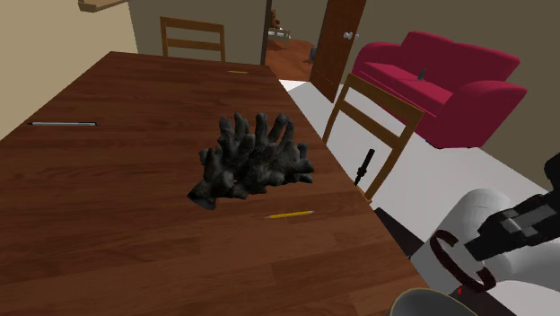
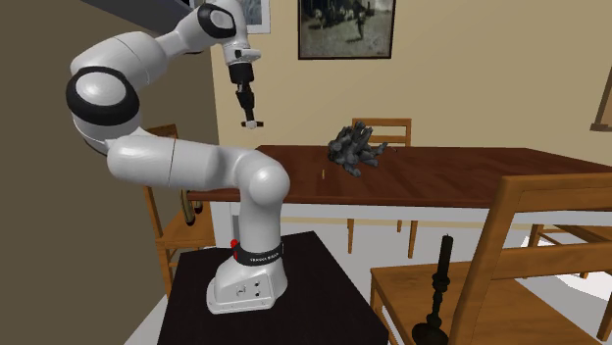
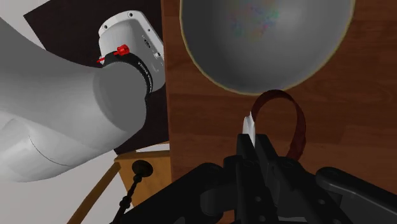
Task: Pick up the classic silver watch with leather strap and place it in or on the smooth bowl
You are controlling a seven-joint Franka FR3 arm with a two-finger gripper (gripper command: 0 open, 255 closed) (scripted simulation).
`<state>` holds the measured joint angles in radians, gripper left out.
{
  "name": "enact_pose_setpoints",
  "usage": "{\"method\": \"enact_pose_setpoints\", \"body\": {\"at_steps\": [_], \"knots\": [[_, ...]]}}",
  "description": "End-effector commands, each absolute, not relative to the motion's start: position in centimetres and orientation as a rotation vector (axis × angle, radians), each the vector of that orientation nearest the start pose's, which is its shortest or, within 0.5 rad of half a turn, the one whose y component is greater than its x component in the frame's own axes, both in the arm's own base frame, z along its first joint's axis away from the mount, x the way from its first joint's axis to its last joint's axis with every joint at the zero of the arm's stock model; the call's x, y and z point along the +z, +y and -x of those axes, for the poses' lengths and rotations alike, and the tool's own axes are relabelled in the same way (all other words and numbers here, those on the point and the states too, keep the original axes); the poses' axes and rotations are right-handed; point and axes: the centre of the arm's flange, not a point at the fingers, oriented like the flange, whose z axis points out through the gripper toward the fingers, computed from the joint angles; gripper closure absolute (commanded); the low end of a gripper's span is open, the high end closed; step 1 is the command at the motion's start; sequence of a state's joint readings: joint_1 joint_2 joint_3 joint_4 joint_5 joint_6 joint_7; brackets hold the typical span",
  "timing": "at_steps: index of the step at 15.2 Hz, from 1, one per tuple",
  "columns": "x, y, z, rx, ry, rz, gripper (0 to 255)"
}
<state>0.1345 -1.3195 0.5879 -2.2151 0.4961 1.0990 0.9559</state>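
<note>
My gripper [image 3: 254, 143] is shut on the watch, pinching its silver case [image 3: 249, 124] between the black fingers. The dark red-brown strap [image 3: 298, 124] hangs out beyond them as a loop. Just ahead of the fingertips a smooth grey bowl [image 3: 267, 38] stands on the wooden table [image 3: 210, 121]. In the shoulder view the gripper [image 1: 485, 241] hangs at the table's near right corner with the strap loop [image 1: 459, 262] beneath it, above the bowl's rim [image 1: 429, 305]. In the second exterior view the arm is raised and the gripper [image 2: 248, 106] points down, holding the watch [image 2: 252, 123] well above the table.
A black coral-like ornament [image 1: 251, 162] sits mid-table, with a yellow pencil [image 1: 289, 215] near it and a silver rod [image 1: 63, 123] at the far left. Wooden chairs [image 1: 372, 121] line the table's right side, beside a black candlestick [image 2: 436, 294]. A red sofa [image 1: 449, 85] stands beyond.
</note>
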Motion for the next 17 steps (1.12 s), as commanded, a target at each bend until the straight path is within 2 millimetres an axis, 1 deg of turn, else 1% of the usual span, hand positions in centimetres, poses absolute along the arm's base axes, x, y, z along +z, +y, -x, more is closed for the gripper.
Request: {"method": "enact_pose_setpoints", "body": {"at_steps": [1,5,17], "knots": [[62.5,28.3,2.9,-0.225,0.585,3.150,255],[63.0,30.6,7.5,-0.225,0.585,3.150,255],[56.7,30.6,7.5,-0.225,0.585,3.150,255]]}}
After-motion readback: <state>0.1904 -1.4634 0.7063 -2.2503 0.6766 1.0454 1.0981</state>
